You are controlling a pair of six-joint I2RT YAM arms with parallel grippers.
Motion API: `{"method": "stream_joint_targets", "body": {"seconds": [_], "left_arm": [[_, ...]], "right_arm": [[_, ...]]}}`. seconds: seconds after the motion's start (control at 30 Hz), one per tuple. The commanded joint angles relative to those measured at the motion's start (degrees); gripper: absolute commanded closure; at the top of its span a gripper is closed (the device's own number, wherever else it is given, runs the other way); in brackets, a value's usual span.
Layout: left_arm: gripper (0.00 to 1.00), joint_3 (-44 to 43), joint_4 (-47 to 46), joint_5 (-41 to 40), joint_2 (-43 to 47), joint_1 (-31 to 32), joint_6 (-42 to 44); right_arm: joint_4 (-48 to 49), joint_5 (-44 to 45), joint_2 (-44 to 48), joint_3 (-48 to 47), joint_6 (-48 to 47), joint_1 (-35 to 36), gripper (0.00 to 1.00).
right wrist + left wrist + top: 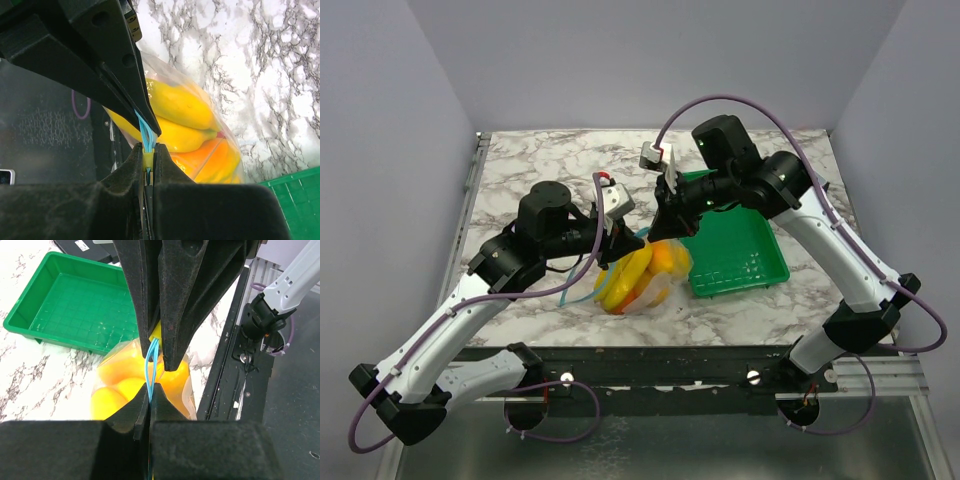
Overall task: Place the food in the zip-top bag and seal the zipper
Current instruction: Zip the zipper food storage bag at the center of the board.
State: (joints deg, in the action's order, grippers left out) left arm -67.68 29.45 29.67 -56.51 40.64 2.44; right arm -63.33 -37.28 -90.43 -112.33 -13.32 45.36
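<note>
1. My left arm stretches forward and to the right from its base, elbow bent and wrist turned toward the middle of the marble table (pixel 540 170). The left gripper (pixel 616 240) sits at the bag's mouth.
2. The left gripper is clenched on the zipper (pixel 151 360). In its wrist view the fingers meet with the blue strip pinched between them.
3. My right arm rises from its base and folds back leftward over the green tray (pixel 735 250). The right gripper (pixel 670 222) points down at the same mouth edge.
4. The right gripper is also clamped on the zipper, its tips just beside the left gripper's tips.
5. The zip-top bag (pixel 660 288) rests on the table between the arms, near the tray's left side, its mouth held up.
6. The food (pixel 638 270) is inside the bag: yellow and orange pieces pressed against the clear plastic.
</note>
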Motion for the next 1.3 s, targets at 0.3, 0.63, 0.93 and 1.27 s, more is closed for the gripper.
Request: {"method": "stream_joint_targets", "body": {"seconds": [0.3, 0.63, 0.93, 1.27], "left_arm": [[1.0, -0.8, 0.0, 2.8, 1.0, 0.4, 0.0], [1.0, -1.5, 0.0, 7.8, 0.4, 0.4, -1.0], [1.0, -2.3, 0.1, 11.6, 0.1, 0.5, -1.8], [1.0, -2.9, 0.3, 11.9, 0.8, 0.5, -1.8]], "right_arm": [[9.7, -1.1, 7.8, 10.4, -1.7, 0.7, 0.69], [25.6, -7.3, 19.8, 28.2, -9.6, 0.7, 0.45], [28.5, -8.8, 20.0, 30.0, -9.8, 0.7, 0.55], [27.4, -8.7, 19.9, 30.5, -9.8, 0.7, 0.61]]}}
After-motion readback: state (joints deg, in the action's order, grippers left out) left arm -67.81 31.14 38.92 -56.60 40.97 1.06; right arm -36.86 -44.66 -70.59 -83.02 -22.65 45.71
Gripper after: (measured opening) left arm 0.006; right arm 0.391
